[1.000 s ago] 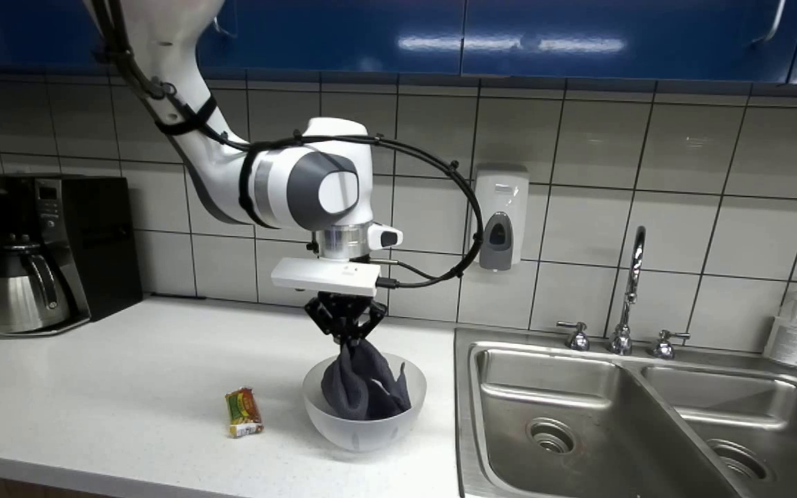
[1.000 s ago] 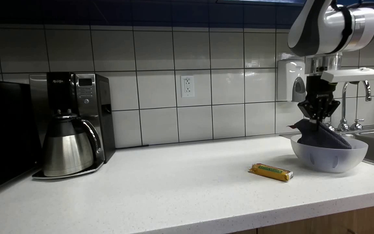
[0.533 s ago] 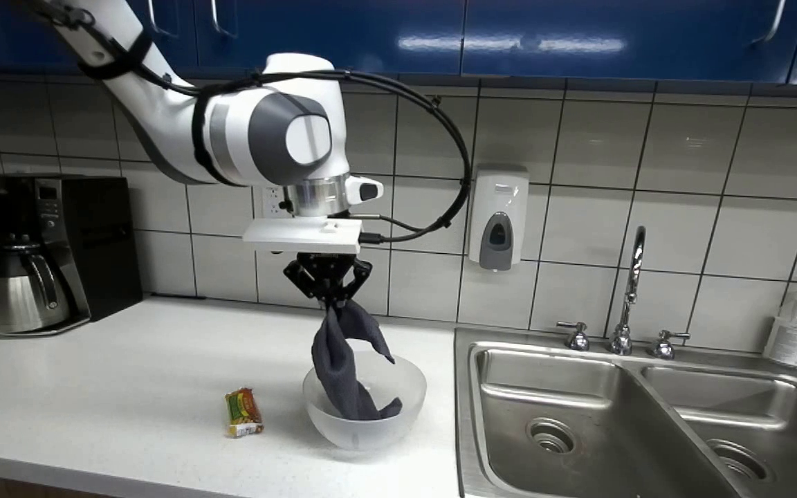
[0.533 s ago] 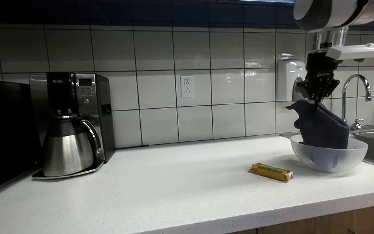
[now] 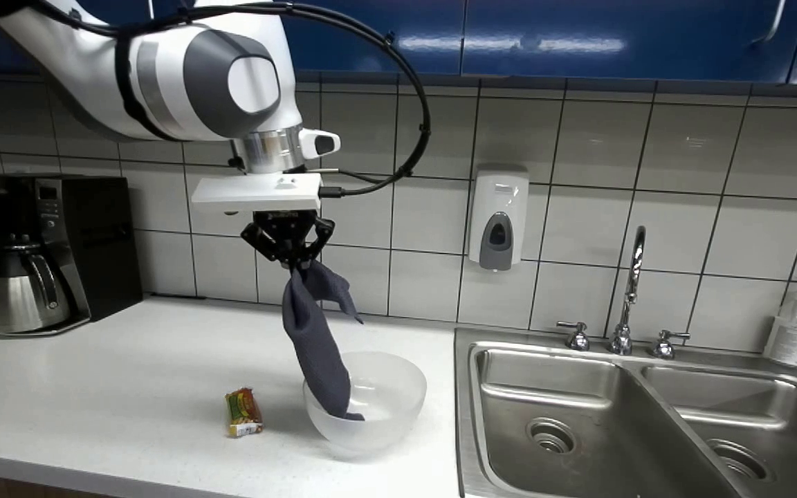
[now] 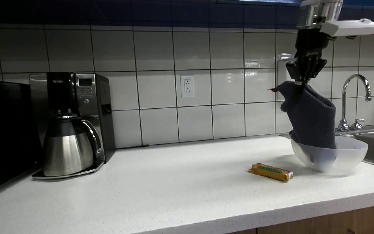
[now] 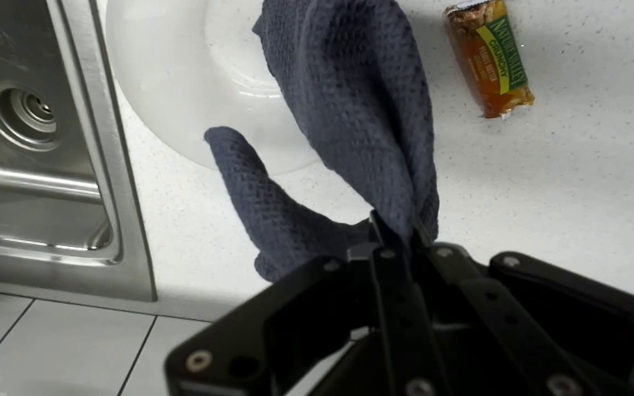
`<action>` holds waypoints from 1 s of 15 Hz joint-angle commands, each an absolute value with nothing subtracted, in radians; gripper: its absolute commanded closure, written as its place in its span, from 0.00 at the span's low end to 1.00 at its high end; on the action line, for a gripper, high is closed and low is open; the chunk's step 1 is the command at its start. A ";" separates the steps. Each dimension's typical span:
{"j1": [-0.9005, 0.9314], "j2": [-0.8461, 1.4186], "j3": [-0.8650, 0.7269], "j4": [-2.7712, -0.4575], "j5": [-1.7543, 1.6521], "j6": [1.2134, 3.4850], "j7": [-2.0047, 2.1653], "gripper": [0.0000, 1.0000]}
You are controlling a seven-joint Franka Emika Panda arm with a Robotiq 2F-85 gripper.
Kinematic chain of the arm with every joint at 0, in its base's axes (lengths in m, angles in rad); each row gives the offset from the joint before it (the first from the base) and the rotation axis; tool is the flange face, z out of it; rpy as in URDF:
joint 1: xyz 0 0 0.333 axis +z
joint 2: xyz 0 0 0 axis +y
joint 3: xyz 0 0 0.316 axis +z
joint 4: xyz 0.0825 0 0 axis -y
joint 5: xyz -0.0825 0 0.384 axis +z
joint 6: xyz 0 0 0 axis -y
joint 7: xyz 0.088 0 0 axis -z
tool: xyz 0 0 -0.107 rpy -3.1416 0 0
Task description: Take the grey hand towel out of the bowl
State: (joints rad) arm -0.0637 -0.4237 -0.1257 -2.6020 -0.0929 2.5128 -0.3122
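The grey hand towel [image 5: 319, 349] hangs at a slant, its lower end within the frosted bowl [image 5: 398, 418] and its upper end well above the bowl's rim. In an exterior view the lower end shows dimly through the bowl's wall; whether it touches the bottom, I cannot tell. A shorter flap of the cloth dangles free above the bowl, and a small red tip [image 6: 273, 89] pokes out near the towel's top corner.

The gripper [image 7: 398, 227] has the towel pinched by its upper end: the fingers [image 7: 391, 270] are drawn together, with only the thickness of the gathered fold between them. It points downward above the side of the bowl nearer the coffee maker [image 6: 90, 87], clear of the rim. The white arm [image 5: 170, 83] slants down to it from higher above the bowl.

On the white counter [image 6: 174, 185], near the bowl but apart from it, lies a wrapped snack bar [image 7: 490, 60]. The coffee maker stands on that same side, well apart from the bowl. On the bowl's opposite side, near it, is the steel sink [image 5: 466, 408] with its faucet [image 5: 628, 297].
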 commanded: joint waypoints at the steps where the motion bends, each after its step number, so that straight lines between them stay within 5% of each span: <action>1: -0.033 -0.456 -0.067 -2.598 -0.115 2.494 -0.262 0.99; 15: 0.083 -0.168 0.199 -2.392 -0.168 2.545 0.066 0.99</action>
State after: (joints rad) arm 0.0818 -0.2619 0.1908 -2.4500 -0.1383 2.5294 0.0124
